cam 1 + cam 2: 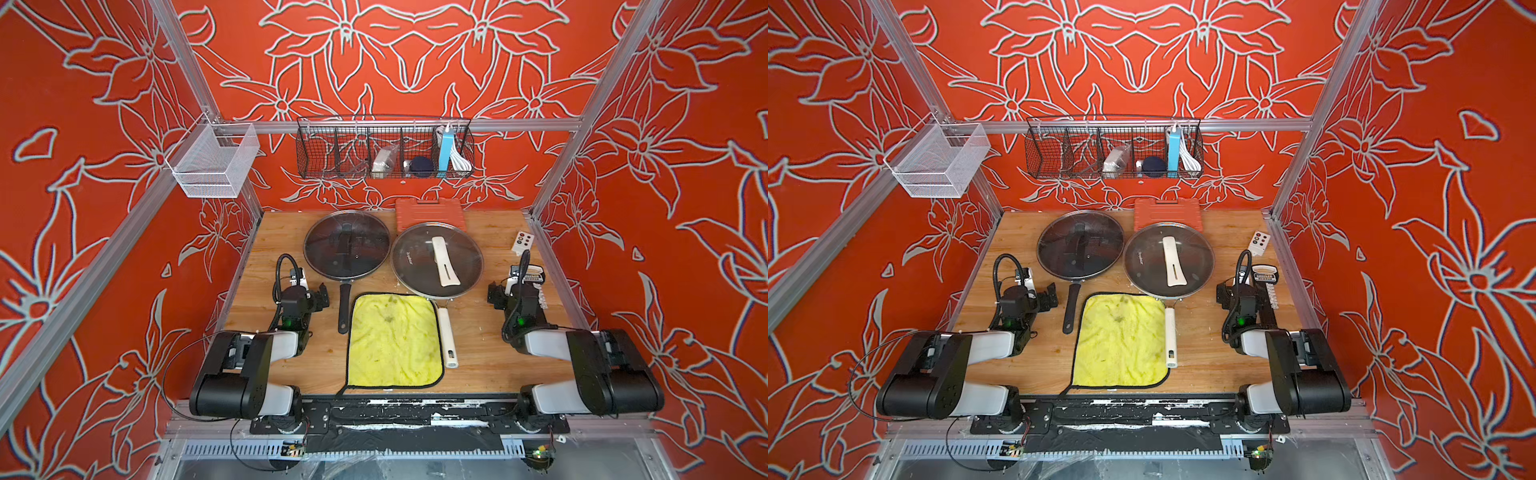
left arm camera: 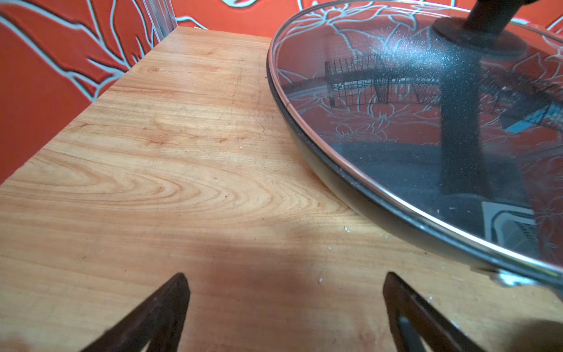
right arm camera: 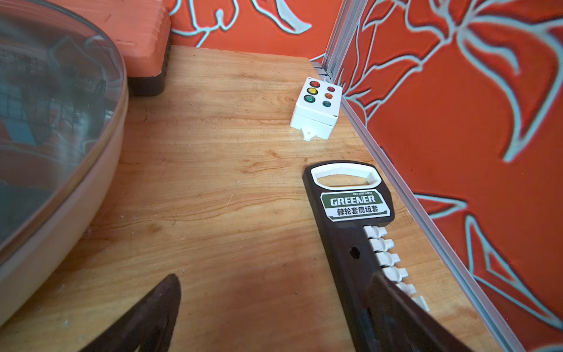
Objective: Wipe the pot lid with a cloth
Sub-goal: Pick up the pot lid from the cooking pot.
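- Cloth (image 1: 394, 340): yellow and fluffy with a dark trim, spread flat on the counter (image 1: 282, 232) at its near middle, between the two arms. Faint stains show on top. Nothing holds it.
- Lids: two glass lids sit on pans just beyond the cloth, a black-handled lid (image 1: 347, 245) and a cream-handled lid (image 1: 436, 259). I cannot tell from here which one the task means.
- Pan handles: the black pan handle (image 1: 344, 305) lies just beside the cloth's left edge. The cream pan handle (image 1: 448, 336) runs along its right edge, touching or nearly so. The cloth's far right corner meets the cream pan's rim.
- Left tool (image 2: 285, 279): jaws spread wide and empty, low over bare wood beside the black pan.
- Right tool (image 3: 275, 279): jaws likewise wide apart and empty, between the cream pan and a socket rail (image 3: 355, 207).
- Step in hand, as I judge it: fetching the cloth. It is best taken at a near corner or the free middle, away from both pan handles. The pinch should go deep enough to gather the pile rather than skim it.
- Lift: straight up before travelling, so the trailing edge neither drags the cream pan handle nor catches at the rim.
- Support: the free tool could steady the chosen lid by its handle, since a loose glass lid may slide under the wipe.
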Controlling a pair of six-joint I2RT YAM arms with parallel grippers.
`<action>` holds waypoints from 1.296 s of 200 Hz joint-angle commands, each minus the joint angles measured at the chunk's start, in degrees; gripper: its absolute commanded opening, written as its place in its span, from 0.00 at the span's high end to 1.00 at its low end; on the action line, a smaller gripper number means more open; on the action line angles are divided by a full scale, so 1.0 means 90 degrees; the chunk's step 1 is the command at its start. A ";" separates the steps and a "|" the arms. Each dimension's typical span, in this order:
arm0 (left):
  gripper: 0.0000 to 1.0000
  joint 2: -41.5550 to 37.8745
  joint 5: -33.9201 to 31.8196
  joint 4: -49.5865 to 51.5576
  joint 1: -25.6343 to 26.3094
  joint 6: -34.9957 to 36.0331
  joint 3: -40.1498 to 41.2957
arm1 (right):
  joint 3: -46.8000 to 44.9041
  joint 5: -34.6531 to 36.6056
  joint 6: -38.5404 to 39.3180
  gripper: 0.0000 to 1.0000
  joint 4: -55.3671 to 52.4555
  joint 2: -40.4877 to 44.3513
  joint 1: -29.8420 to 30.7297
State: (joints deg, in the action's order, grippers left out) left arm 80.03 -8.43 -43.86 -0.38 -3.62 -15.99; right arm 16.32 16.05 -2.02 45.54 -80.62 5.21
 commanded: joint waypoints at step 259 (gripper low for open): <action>0.02 -0.1798 -0.0870 0.1461 -0.0032 -0.0193 -0.0138 | 0.0043 0.0305 -0.0003 0.02 0.0201 0.0184 -0.0043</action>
State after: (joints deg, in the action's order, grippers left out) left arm 71.26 -11.94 -37.01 -0.38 -4.34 -16.21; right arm 16.36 17.19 -2.04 45.56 -80.14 5.10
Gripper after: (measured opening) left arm 0.982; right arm 0.977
